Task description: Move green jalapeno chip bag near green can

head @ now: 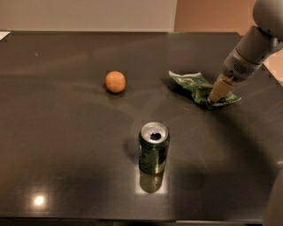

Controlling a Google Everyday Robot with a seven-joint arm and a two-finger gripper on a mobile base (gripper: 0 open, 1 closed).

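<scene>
Looks down at a slant from above the near edge of the dark counter (66,176), facing the far wall (88,13), near enough to fill almost the whole frame with its top. Catches the arm (252,48) at the upper right, end effector (216,98) down at the green jalapeno chip bag (190,81), right of centre.

count's on: one dark green shiny aluminium drink can (154,148), just the one. one crinkly green foil chip bag (191,83). one small round orange ball (115,81). one dark glossy table (66,132) under all three. and one tan two-finger gripper (215,98), down on the bag's right end.
</scene>
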